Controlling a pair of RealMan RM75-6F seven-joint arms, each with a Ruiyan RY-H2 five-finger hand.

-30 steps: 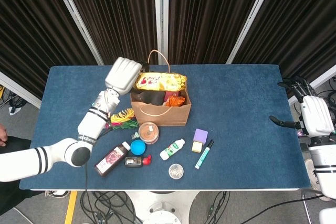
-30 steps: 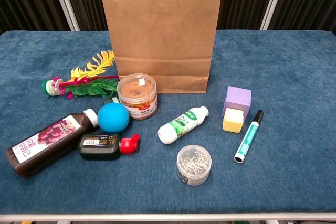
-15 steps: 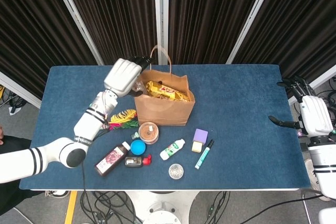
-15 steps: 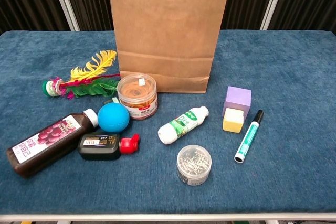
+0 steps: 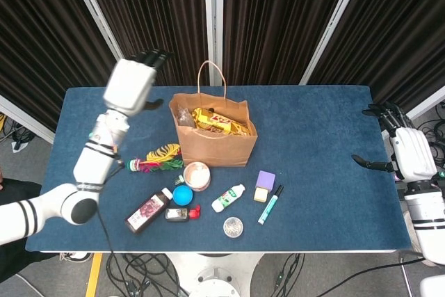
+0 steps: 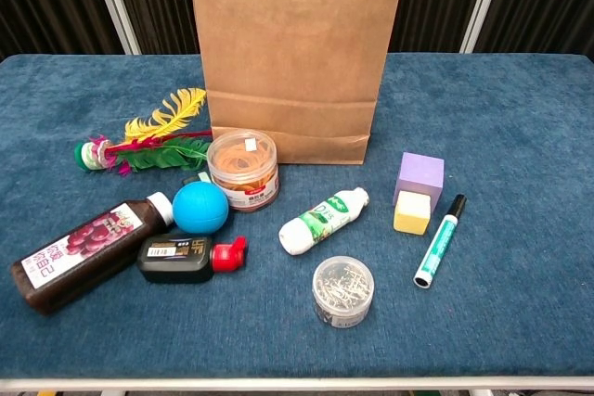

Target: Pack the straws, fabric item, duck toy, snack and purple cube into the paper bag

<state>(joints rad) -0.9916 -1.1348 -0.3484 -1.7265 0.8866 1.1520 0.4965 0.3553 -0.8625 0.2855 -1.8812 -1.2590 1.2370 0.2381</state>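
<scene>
The left hand [image 5: 129,83] has lifted away from the paper bag [image 5: 214,140], fingers released; right hand [image 5: 409,152] open too.

— What do I have on the table?

— I count one paper bag [image 6: 292,53], one purple cube [image 6: 419,176], one yellow block [image 6: 412,212], one marker [image 6: 440,240], two bottles [image 6: 324,221] [image 6: 85,252], one blue ball [image 6: 200,207].

— And tubs?

— Two round ones [image 6: 244,169] [image 6: 342,290], plus one feather shuttlecock [image 6: 148,145] and one black flask [image 6: 190,259].

paper bag [image 5: 221,145] upright – yellow snack [image 5: 217,121] inside | purple cube [image 6: 419,176] – outside
</scene>
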